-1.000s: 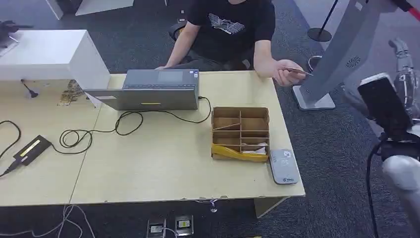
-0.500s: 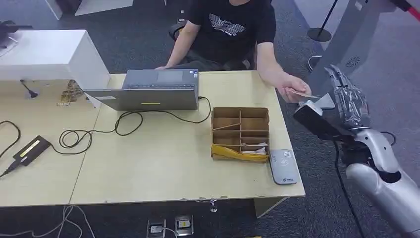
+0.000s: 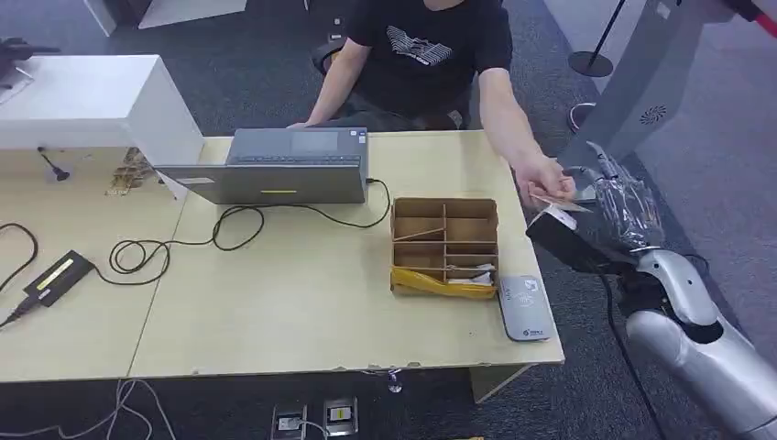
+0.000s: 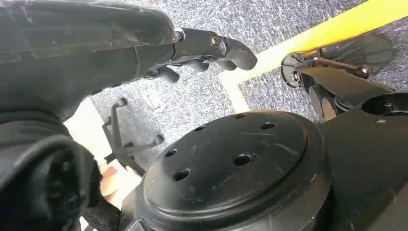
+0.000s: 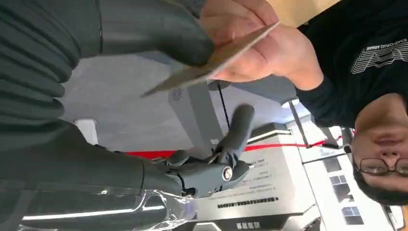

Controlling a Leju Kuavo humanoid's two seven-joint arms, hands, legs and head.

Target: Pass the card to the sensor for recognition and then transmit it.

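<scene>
Overhead, the card (image 3: 552, 199) is held by a person's hand (image 3: 542, 181) beyond the worktop (image 3: 302, 302) edge, just beside the right hand (image 3: 621, 197); the grey sensor (image 3: 525, 308) lies by the cardboard organizer (image 3: 445, 246). Right wrist: card (image 5: 211, 60) touched by thumb, fingers (image 5: 238, 130) spread, nothing gripped. Left wrist: left hand (image 4: 192, 48) fingers extended, nothing held.

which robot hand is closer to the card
Right. The right hand is raised beside the card, which the person's hand holds out, thumb against it. The left hand hangs low over the floor.
</scene>
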